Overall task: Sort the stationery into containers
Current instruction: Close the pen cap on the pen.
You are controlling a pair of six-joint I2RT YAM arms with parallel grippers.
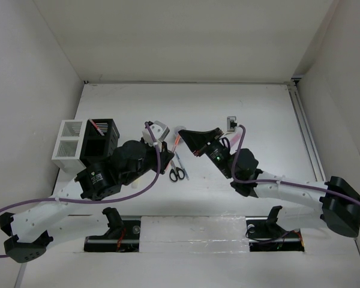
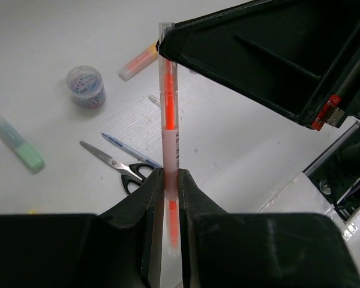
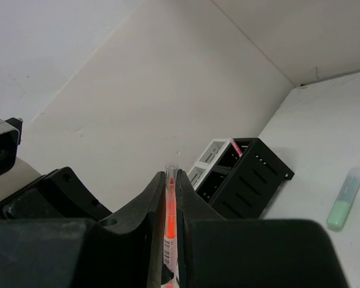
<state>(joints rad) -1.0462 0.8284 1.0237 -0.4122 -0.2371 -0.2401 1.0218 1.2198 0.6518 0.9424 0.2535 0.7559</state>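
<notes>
A thin orange pen (image 2: 170, 108) is held above the table between both grippers. My left gripper (image 2: 171, 180) is shut on its lower end. My right gripper (image 3: 171, 180) is shut on its upper part (image 3: 169, 222). In the top view the two grippers meet over the table's middle, left (image 1: 162, 137) and right (image 1: 186, 135). The black container (image 1: 102, 141), with a red pen (image 1: 99, 126) in it, stands at the left beside the white container (image 1: 69, 144). Black-handled scissors (image 2: 117, 165) and a blue pen (image 2: 129, 151) lie below the grippers.
A green highlighter (image 2: 18, 144), a small round jar of clips (image 2: 86, 86) and an orange highlighter (image 2: 138, 62) lie on the white table. The containers also show in the right wrist view, black (image 3: 246, 180) and white (image 3: 211, 157). A small white item (image 1: 232, 124) sits further back.
</notes>
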